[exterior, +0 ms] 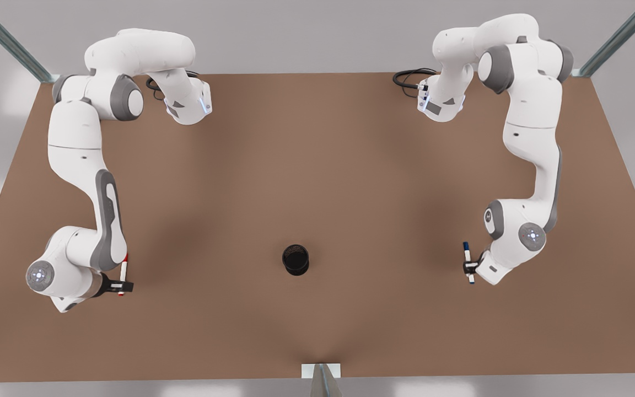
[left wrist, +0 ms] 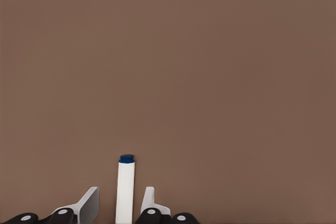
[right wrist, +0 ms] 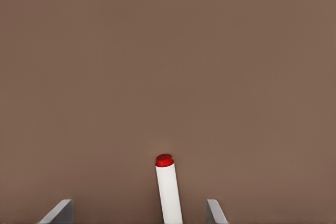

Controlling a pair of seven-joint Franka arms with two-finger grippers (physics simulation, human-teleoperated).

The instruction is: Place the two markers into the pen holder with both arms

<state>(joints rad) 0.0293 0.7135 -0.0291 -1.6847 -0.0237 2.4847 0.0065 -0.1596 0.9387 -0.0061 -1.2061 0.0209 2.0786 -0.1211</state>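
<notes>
The red marker (exterior: 123,274) lies at the front view's left, the blue marker (exterior: 467,261) at its right, each between gripper fingers. The black holder (exterior: 295,259) stands upright between them.

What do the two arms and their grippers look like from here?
Both arms are glossy white jointed shells with grey joint sections and round grey end caps. The left gripper and right gripper are black with pale grey fingers. Black cables loop at each base.
</notes>
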